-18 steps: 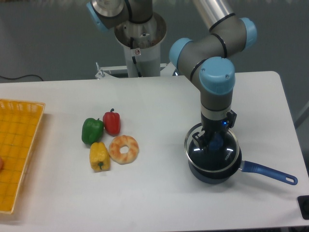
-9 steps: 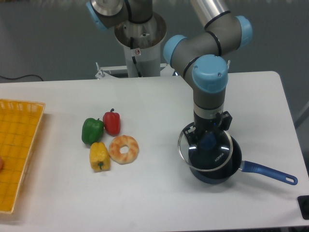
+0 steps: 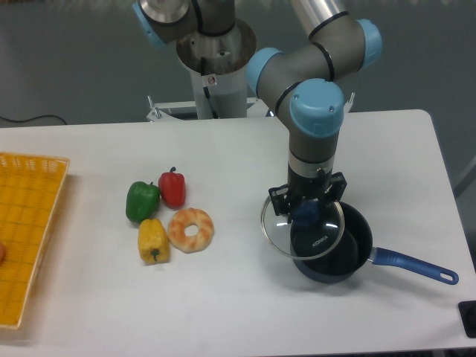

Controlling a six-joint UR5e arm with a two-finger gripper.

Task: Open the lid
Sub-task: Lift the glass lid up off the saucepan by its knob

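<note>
Left of gripper (image 3: 306, 210): red pepper (image 3: 172, 188), green pepper (image 3: 142, 201), yellow pepper (image 3: 152, 240), ring pastry (image 3: 190, 229). Below-right: dark blue saucepan (image 3: 349, 256). Pointing down, pinching blue knob of round clear glass lid (image 3: 297, 234).

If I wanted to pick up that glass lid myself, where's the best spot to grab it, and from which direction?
Take the lid by its round blue knob in the middle, coming straight down from above. The glass disc is flat and thin-rimmed, so the knob is the only raised part to pinch. The claw grips exactly there.
</note>
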